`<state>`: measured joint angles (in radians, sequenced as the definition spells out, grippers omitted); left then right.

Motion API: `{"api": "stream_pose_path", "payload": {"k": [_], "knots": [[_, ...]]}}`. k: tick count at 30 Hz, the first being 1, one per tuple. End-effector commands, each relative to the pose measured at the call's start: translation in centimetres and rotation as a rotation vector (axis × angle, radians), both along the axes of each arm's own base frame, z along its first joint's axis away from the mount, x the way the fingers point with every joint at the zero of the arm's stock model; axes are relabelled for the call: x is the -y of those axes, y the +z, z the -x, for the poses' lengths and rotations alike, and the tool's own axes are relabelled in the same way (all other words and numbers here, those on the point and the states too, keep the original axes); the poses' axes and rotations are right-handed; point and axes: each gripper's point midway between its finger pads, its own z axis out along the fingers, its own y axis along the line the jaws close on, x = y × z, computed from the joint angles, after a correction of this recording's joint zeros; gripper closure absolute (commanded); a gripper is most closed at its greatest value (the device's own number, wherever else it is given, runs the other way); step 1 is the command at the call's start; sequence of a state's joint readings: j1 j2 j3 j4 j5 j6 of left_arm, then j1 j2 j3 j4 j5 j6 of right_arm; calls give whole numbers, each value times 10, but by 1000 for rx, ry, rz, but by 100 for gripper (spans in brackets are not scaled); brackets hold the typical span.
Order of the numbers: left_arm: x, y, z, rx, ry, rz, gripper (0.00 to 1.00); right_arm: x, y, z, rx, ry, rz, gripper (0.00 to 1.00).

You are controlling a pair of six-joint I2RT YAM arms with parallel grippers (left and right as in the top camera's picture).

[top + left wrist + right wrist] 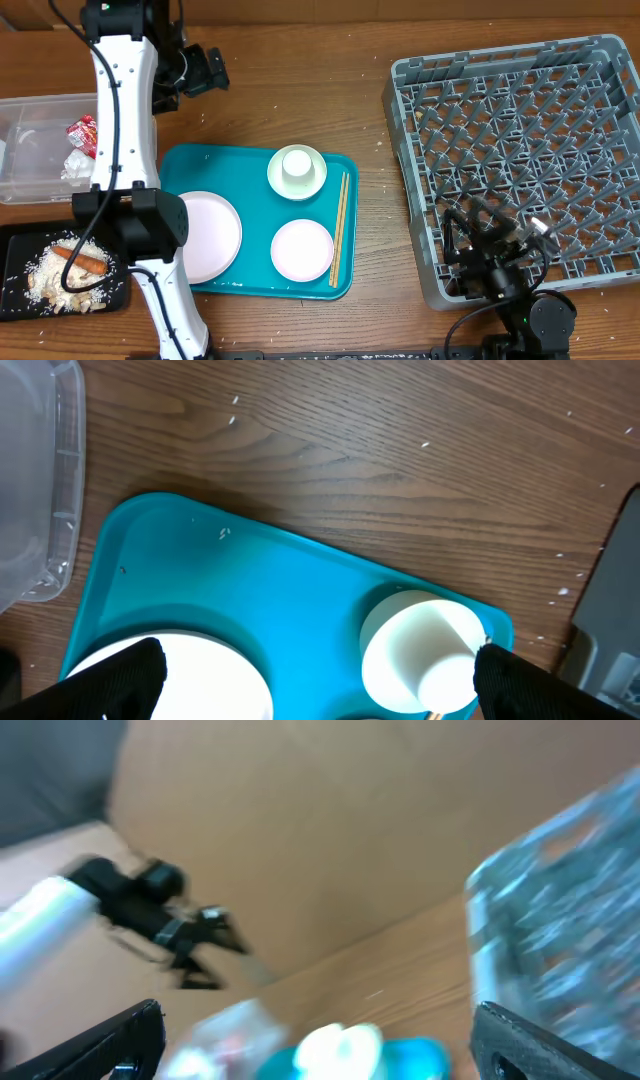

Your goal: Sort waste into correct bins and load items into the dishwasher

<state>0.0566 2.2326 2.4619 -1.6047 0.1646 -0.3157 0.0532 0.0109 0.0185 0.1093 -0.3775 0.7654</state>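
the waste looks sorted: the red wrapper [82, 133] and the tissue [74, 166] lie in the clear tub [30, 110] at the left edge of the worktop. the carrot [82, 260] and the rice scraps [45, 275] sit in the black tray [10, 300] at the near-left corner. a few white flecks [425, 444] dot the bare wood; we judge them stray grains, too small to be sure.

loading is not yet begun, as far as we can see. the pink plate [205, 235], the white bowl [302, 250], the cup [297, 163] standing in the small dish [275, 180], and the chopsticks [340, 230] all rest on the teal tray [260, 160] mid-worktop. the dish rack [520, 150] along the right edge holds nothing we can make out.

the left gripper [315, 685] hangs over the far-left corner of the teal tray, jaws spread wide and holding nothing, the cup just inside its right finger. the right gripper [330, 1045] sits at the rack's near edge. its view is blurred, yet its fingers stand wide apart and bare.

by our reckoning about half is done; all five dishes are left to load.
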Motion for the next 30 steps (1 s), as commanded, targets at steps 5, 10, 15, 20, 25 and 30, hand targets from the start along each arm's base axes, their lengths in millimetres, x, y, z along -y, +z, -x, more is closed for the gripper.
{"api": "stream_pose_path", "payload": {"k": [5,10,15,20,25,30], "knots": [[-40,13,4,29,90,149,0,-15,55,28,94,206,-293,0],[-71,13,8,31,166,149,0,-5,101,42,228,169,-313,0],[-100,11,13,31,222,107,0,0,152,53,316,97,-201,0],[-130,10,9,63,268,21,0,-6,211,41,293,39,40,0],[-143,10,7,76,284,-43,0,-33,265,-7,177,172,259,0],[-140,10,6,77,278,-43,0,-66,271,-64,12,320,373,0]]}}
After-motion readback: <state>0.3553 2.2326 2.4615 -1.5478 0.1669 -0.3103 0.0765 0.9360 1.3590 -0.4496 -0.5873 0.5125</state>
